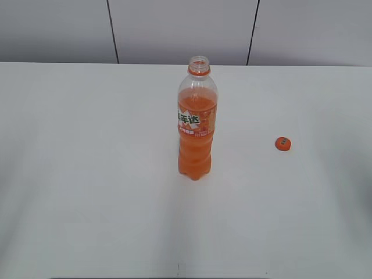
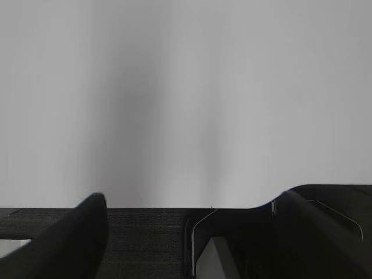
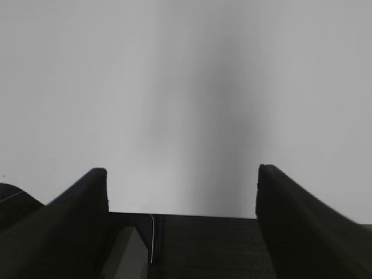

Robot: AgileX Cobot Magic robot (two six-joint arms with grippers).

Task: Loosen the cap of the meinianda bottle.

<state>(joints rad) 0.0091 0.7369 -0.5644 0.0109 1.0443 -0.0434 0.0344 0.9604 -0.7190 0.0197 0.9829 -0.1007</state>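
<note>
The meinianda bottle (image 1: 197,125) stands upright in the middle of the white table (image 1: 87,174), its neck open with no cap on it. It holds orange drink and has an orange label. The small orange cap (image 1: 282,143) lies flat on the table to the right of the bottle, well apart from it. Neither gripper shows in the exterior view. In the left wrist view my left gripper (image 2: 192,203) is open and empty over bare table. In the right wrist view my right gripper (image 3: 183,174) is open and empty over bare table. Neither wrist view shows the bottle or cap.
A grey panelled wall (image 1: 186,29) runs behind the table's far edge. A dark area beyond the table's edge shows at the bottom of both wrist views.
</note>
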